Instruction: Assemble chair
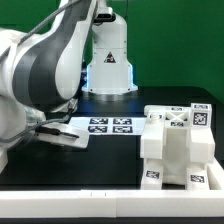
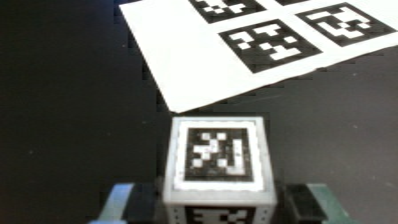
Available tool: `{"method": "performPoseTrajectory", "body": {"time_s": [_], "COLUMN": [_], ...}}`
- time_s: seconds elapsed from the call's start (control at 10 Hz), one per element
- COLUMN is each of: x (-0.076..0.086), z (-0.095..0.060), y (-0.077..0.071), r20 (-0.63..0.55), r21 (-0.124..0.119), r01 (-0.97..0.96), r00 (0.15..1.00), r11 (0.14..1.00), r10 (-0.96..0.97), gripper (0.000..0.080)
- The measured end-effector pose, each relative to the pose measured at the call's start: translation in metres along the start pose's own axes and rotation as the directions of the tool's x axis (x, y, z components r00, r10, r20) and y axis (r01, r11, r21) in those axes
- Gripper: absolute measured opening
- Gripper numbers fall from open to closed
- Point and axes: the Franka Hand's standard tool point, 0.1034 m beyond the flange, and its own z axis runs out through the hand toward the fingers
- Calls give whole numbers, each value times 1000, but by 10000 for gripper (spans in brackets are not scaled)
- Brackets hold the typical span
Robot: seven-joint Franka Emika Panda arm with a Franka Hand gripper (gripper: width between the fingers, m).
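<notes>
Most of the chair (image 1: pixel 175 148) stands joined at lower right. My gripper (image 2: pixel 215 205) straddles one loose tagged block (image 2: pixel 217 160), jaws not visibly touching it, so that piece remains unattached.

Support: flat black table (image 1: pixel 110 150), matte surface. Lying on it: one thin flat white marker board (image 1: pixel 108 126) printed with black-and-white square tags, set toward the table's far edge; one chunky white plastic chair assembly (image 1: pixel 178 146) bearing square tags, standing near the front edge. One small white tagged block (image 2: pixel 215 160) appears over the tabletop, short of the marker board's edge.
</notes>
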Motion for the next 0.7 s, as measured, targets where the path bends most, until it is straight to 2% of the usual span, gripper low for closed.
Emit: {"method": "performPoseTrajectory", "body": {"time_s": [0.1,0.2,0.3,0.4,0.5,0.6,0.7], "x": [0,-5,-8,-21,-42,-55,-58], "z": [-1,-6,-20,-39,-57,-77,-89], "y": [-1,-11,-23,-35,-43,-49,-54], "r20": [-1,-12,-78,-161,-206,-269,-352], "r21": [-1,-9,-18,-17,-3,1,-7], "r01": [-1,4,24,47,65,84,106], "r00": [1000,1000,997,986,976,960,930], "r11": [1000,1000,1000,999,998,996,994], "r10": [1,-4,-25,-49,-64,-81,-101], "gripper": [275,275,275,275,275,275,275]}}
